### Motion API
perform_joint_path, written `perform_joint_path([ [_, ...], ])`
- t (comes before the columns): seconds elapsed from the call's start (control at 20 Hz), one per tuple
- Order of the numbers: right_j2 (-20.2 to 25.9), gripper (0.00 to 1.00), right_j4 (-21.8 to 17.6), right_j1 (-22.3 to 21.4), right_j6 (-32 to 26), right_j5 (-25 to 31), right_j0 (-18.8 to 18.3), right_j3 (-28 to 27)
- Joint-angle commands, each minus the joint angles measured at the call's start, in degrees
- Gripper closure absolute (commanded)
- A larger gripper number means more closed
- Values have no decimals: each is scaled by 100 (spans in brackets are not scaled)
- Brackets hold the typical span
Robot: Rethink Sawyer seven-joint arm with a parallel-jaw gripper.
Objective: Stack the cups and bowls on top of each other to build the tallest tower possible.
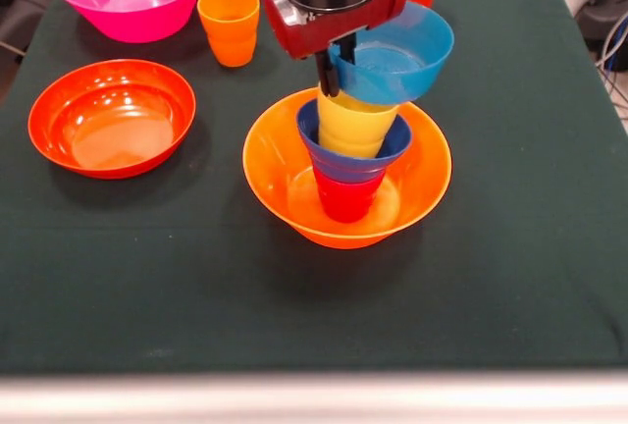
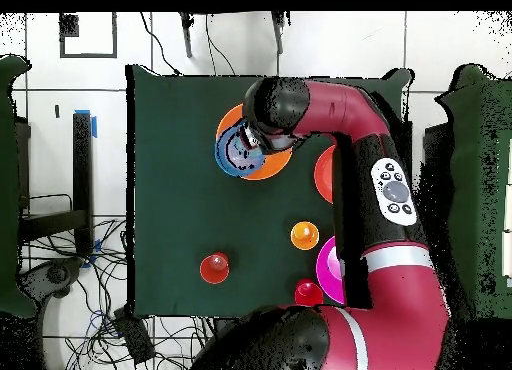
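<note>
While the tower [image 1: 349,174] sits mid-tabletop [image 1: 510,277] as a red plastic cup [image 1: 346,198], small dark blue bowl [image 1: 343,157] and yellow cup [image 1: 353,125] inside the big glossy orange bowl [image 1: 285,174], the gripper [image 1: 331,79] has its jaws pinched shut on the rim of the light blue plastic bowl [image 1: 402,56], held tilted just above the yellow cup. Looks like the placing step. Next it needs to level and centre that bowl on the cup before letting go, or it'll slide off.
</note>
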Motion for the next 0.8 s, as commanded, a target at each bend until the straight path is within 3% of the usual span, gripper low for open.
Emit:
perform_joint_path([
  [0.05,315,100,-603,25,-1369,197,-4,-332],
  [0.8,277,100,-651,-12,-1396,552,54,-541],
])
